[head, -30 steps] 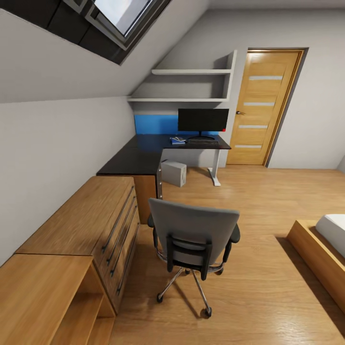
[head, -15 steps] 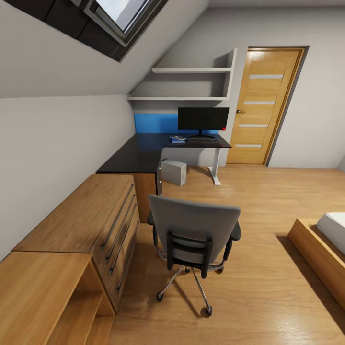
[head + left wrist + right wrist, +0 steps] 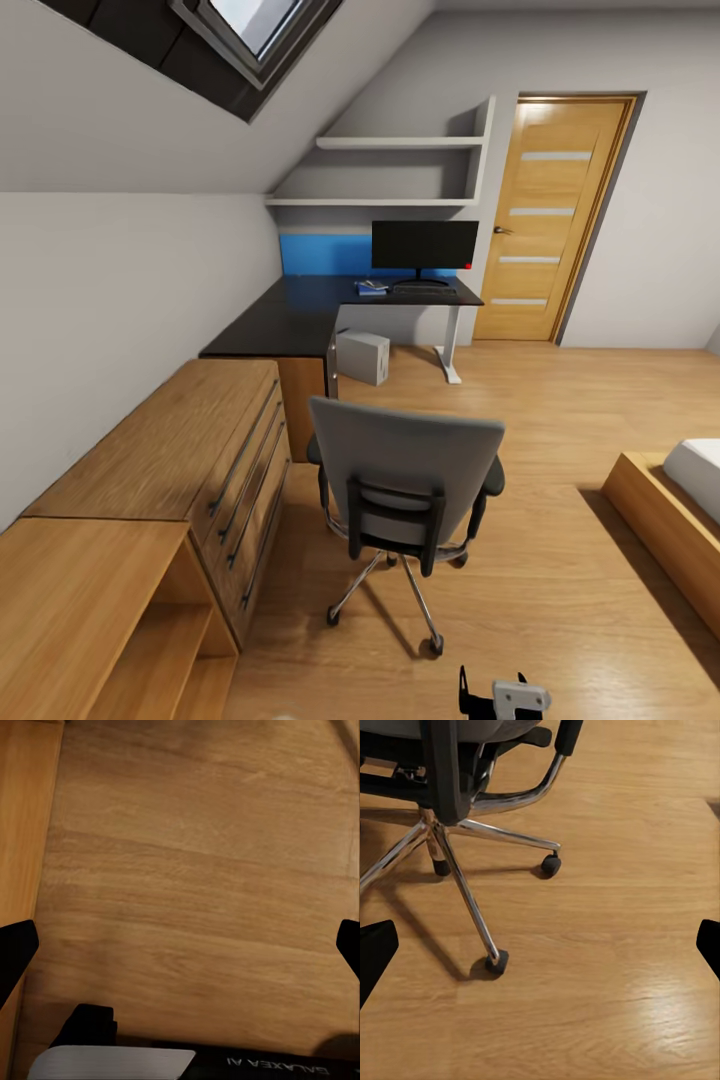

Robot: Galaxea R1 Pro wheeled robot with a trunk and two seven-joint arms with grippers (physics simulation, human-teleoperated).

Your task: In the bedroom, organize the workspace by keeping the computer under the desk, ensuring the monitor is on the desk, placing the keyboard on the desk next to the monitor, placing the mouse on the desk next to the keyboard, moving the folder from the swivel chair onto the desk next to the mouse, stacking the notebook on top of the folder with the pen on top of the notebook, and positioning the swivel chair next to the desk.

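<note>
I see the chair (image 3: pixel 405 490) standing on the floor (image 3: pixel 560 420) well short of the tabletop (image 3: pixel 300 315) bearing monitor (image 3: pixel 424 247) and folder (image 3: pixel 371 292), both hands (image 3: pixel 180 945) (image 3: pixel 540 952) spread wide, holding nothing.

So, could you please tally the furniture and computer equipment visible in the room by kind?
Desk: 1
Swivel chair: 1
Wooden dresser: 1
Wall shelves: 2
Monitor: 1
Computer: 1
Keyboard: 1
Total: 8

Grey swivel chair (image 3: pixel 405 470), glossy black desk (image 3: pixel 290 320)
</note>
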